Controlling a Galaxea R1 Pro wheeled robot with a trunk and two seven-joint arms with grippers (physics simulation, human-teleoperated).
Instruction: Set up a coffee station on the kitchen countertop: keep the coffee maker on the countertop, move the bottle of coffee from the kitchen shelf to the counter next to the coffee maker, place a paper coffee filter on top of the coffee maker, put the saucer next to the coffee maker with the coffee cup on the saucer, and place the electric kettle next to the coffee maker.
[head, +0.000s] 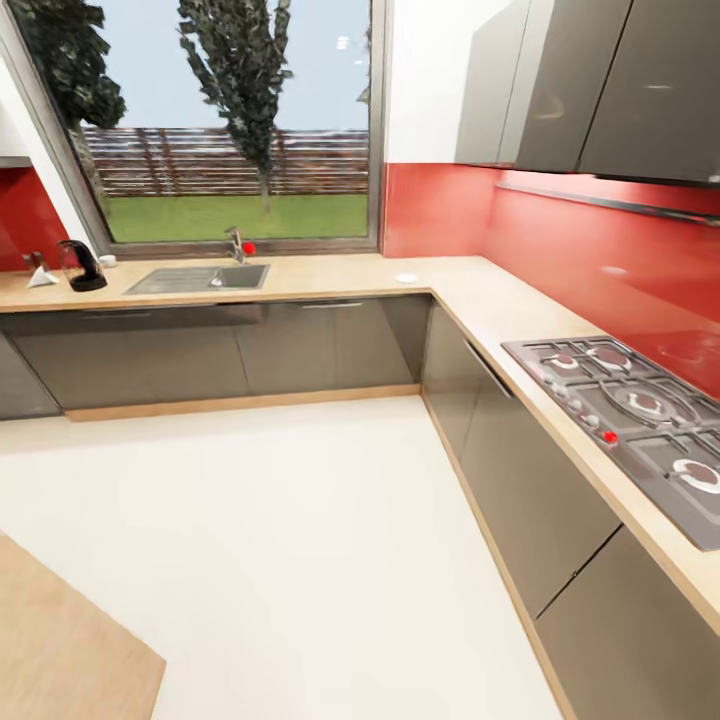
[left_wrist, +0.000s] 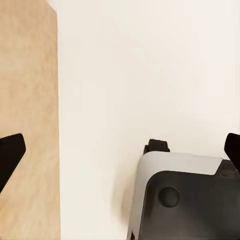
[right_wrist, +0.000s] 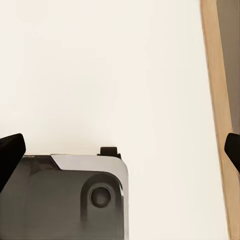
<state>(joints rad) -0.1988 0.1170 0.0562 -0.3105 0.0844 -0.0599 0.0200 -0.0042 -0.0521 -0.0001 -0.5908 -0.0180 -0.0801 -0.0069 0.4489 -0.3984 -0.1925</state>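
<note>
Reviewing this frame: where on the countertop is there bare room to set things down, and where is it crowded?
Bare stretch: between the sink and the small white disc, then round the corner up to the hob. Crowded: the far left end, where the black coffee maker stands among small items.

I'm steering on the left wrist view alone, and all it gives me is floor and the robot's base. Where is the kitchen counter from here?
Observer: Ahead. The head view shows an L-shaped countertop under a window, with a sink set in it.
Operator: Any task things on it?
Observer: A black appliance stands left of the sink. I cannot tell whether it is a kettle or a coffee maker.
Operator: And to the right?
Observer: A gas hob sits in the countertop's right run.
</note>
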